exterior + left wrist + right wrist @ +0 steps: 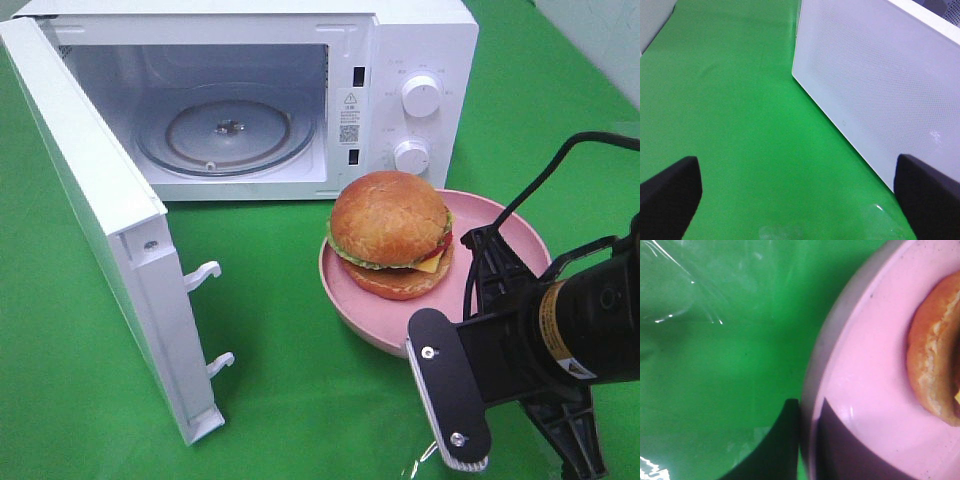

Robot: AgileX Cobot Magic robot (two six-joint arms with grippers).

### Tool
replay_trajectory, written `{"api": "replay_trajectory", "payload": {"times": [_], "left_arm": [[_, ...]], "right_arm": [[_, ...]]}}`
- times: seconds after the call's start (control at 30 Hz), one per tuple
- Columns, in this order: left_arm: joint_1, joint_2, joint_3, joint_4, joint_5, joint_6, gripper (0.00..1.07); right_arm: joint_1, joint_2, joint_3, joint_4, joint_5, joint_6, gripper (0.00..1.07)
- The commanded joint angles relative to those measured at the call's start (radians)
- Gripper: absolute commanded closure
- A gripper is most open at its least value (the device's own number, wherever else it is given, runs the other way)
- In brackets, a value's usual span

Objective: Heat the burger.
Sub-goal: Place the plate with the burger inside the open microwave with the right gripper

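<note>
Beside the microwave [420, 50], whose door [90, 200] is standing open, the burger [392, 235] is sitting unheated on the pink plate [490, 215], the right hand [810, 440] is pinching its rim, and the left hand [800, 200] is hanging released.

The microwave's [430, 50] door [90, 200] stood swung wide, walling the left; worktop [280, 350] between it and the plate [490, 215] seemingly lay open.

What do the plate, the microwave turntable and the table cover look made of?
The plate: probably plastic or melamine, matte pink, thick rounded rim. The turntable: looks like clear glass, see-through, moulded rings, glare. The table cover: green, shiny, likely plastic sheeting; weave not visible.
</note>
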State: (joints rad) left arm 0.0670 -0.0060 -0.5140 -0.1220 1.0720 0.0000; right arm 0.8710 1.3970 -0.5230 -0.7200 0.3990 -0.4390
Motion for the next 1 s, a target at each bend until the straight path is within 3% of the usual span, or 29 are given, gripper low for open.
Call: {"api": "replay_trajectory", "payload": {"times": [0.03, 0.27, 0.33, 0.4, 0.73, 0.77, 1.0], "left_arm": [[0.003, -0.015, 0.000, -0.005, -0.007, -0.009, 0.10], [0.003, -0.015, 0.000, -0.005, -0.007, -0.009, 0.10], [0.003, -0.015, 0.000, -0.005, -0.007, -0.009, 0.10], [0.003, -0.015, 0.000, -0.005, -0.007, -0.009, 0.10], [0.003, -0.015, 0.000, -0.005, -0.007, -0.009, 0.10], [0.003, -0.015, 0.000, -0.005, -0.007, -0.009, 0.10], [0.003, -0.015, 0.000, -0.005, -0.007, -0.009, 0.10]], "right_arm": [[-0.027, -0.011, -0.004, 0.011, -0.072, -0.086, 1.07], [-0.084, -0.011, -0.033, 0.163, -0.151, -0.419, 1.07], [-0.101, -0.011, -0.036, 0.238, -0.171, -0.544, 1.07], [-0.132, -0.011, -0.049, 0.417, -0.176, -0.769, 1.07], [-0.220, -0.011, -0.102, 0.631, -0.173, -1.060, 1.07], [-0.243, -0.011, -0.114, 0.698, -0.159, -1.114, 1.07], [-0.261, -0.011, -0.149, 0.676, -0.094, -1.177, 1.07]]}}
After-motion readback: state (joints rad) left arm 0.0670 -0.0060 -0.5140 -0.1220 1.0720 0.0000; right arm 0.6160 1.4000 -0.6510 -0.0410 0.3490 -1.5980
